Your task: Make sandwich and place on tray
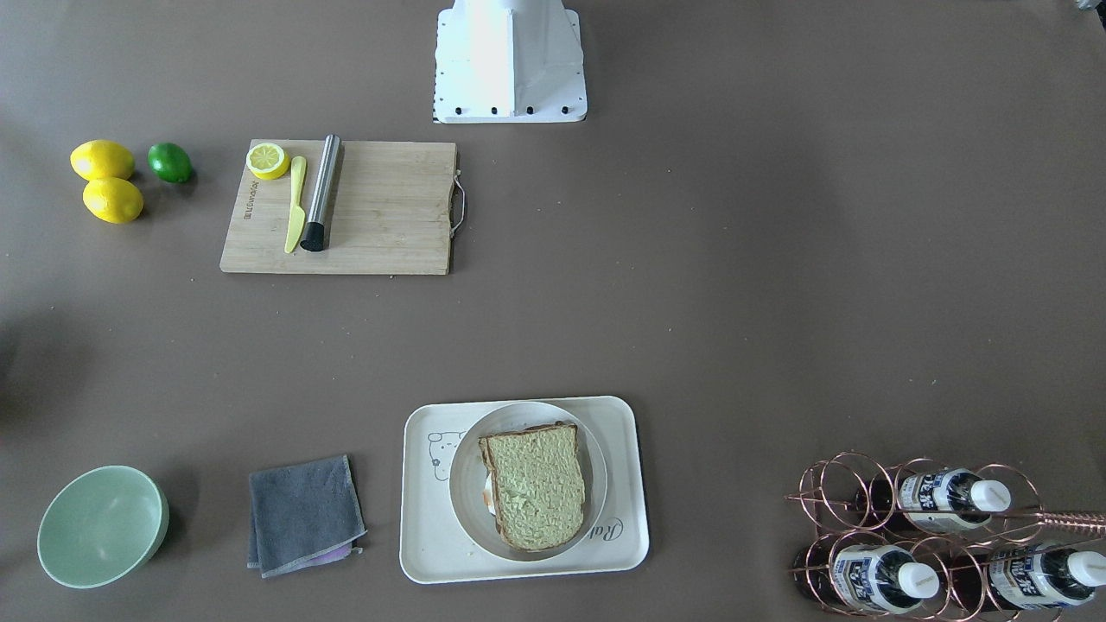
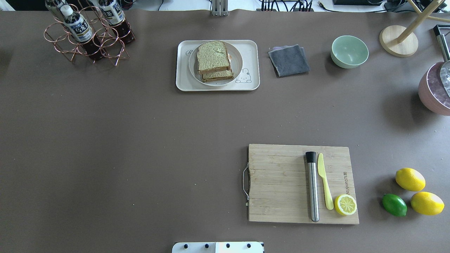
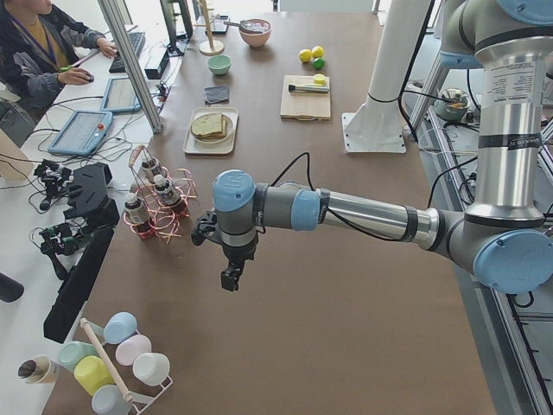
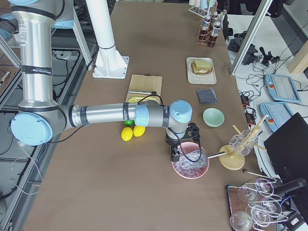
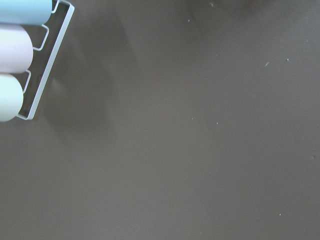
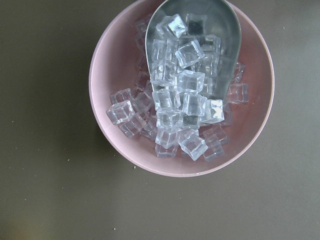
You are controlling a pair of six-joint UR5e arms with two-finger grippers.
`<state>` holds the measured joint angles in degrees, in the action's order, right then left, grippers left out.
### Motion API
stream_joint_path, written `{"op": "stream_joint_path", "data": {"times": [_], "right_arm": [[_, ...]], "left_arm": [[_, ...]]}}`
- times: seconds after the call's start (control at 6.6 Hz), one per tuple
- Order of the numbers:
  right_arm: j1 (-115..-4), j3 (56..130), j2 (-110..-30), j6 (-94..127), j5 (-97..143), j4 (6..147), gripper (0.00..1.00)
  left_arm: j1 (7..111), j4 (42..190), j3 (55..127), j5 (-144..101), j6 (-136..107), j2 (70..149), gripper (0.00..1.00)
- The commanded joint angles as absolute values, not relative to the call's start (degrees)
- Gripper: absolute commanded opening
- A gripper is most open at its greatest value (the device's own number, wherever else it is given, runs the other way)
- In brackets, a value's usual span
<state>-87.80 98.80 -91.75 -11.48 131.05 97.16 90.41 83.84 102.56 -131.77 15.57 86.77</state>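
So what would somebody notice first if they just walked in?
Probably the sandwich, sitting on a round plate on the cream tray at the table's far edge. Then the pink bowl heaped with ice cubes and a metal scoop, at the robot's right end.

Pastel cups (image 5: 12, 47) in wire rack (image 5: 49, 72) on table (image 5: 190, 140).

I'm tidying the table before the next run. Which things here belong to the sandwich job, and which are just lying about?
Job: sandwich, white plate under it, tray.

Lying about: cutting board, lemons, lime, green bowl, grey cloth, bottle rack, pink ice bowl.
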Motion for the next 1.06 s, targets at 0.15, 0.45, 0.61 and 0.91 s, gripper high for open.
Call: {"op": "stream_joint_path", "data": {"times": [0.15,0.45,0.61,0.91], "right_arm": [[-87.98,99.58,-92.02,-11.34,131.31,96.94,1.0],[-87.98,99.84,-91.58,-11.08,131.31,97.03,1.0],[-87.98,99.84,-91.32,-11.07,131.31,97.03,1.0],[-87.98,99.93,-91.23,-11.07,131.48,97.03,1.0]], "left_arm": [[92.2,84.2,102.83,-134.56,9.68,84.99,0.97],[92.2,84.46,103.27,-134.47,10.11,85.08,0.97],[92.02,86.55,102.49,-134.12,10.02,84.99,0.97],[91.93,86.75,102.31,-133.95,10.11,84.9,0.97]]}}
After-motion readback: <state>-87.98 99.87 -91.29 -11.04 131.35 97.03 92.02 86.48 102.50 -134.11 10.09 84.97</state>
